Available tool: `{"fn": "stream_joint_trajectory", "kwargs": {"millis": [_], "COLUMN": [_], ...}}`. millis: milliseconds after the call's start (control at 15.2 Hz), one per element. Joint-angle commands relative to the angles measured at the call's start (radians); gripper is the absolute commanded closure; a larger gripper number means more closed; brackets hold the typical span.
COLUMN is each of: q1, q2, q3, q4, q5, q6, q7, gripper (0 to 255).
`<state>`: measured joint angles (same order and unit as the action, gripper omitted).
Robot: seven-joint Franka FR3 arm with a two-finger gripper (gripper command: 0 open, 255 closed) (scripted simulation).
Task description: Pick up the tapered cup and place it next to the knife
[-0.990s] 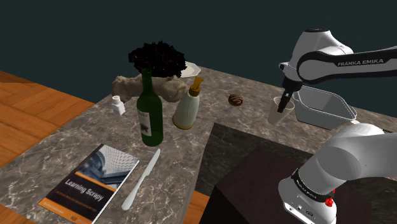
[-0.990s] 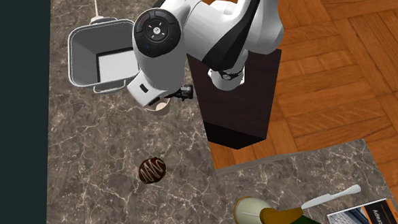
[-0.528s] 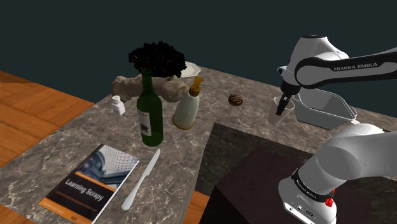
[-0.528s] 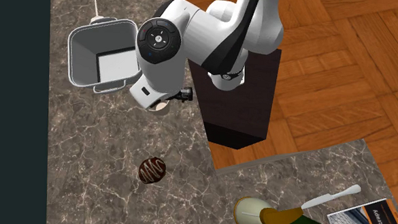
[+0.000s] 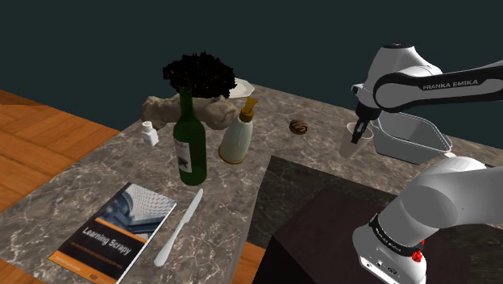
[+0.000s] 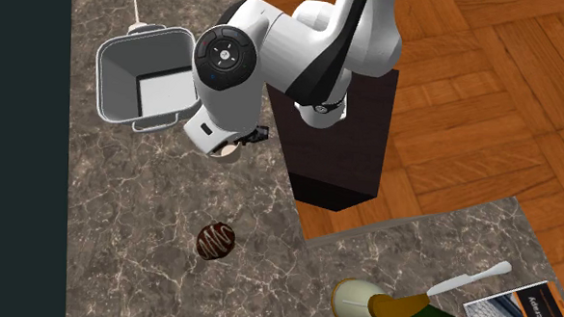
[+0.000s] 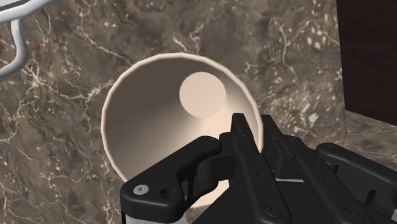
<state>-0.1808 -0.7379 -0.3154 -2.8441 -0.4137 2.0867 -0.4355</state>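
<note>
**Tapered cup** [image 7: 159,121] — cream, upright on the dark marbled counter [image 5: 97,190]. It is set just beside the grey open bin [image 5: 413,139] and near the dark stand [image 6: 343,155]. In the wrist view it is seen from above, with its round base visible inside.

**Gripper** [image 7: 254,130] — lowered onto the cup's rim. The black fingers [image 7: 243,130] are drawn nearly together, and the cup's wall is clasped between them.

**Knife** [image 5: 180,228] — pale, laid flat just beside a book [image 5: 117,230] at the shoulder view's lower left, well apart from the cup.

**Other items** between knife and cup: a green bottle [image 5: 190,145], a cream dispenser bottle [image 5: 239,135] and a brown striped ball [image 5: 299,127] are noted.
</note>
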Motion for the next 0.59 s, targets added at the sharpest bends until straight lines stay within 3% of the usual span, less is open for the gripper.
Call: {"fn": "stream_joint_trajectory", "kwargs": {"millis": [0, 264, 528], "q1": [0.0, 0.0, 0.005], "q2": [0.0, 0.0, -0.03], "q3": [0.0, 0.0, 0.013], "q4": [0.0, -0.001, 0.037], "q5": [0.0, 0.0, 0.018], "q6": [0.0, 0.0, -0.067], "q7": [0.0, 0.0, -0.011], "gripper": [255, 255, 255]}}
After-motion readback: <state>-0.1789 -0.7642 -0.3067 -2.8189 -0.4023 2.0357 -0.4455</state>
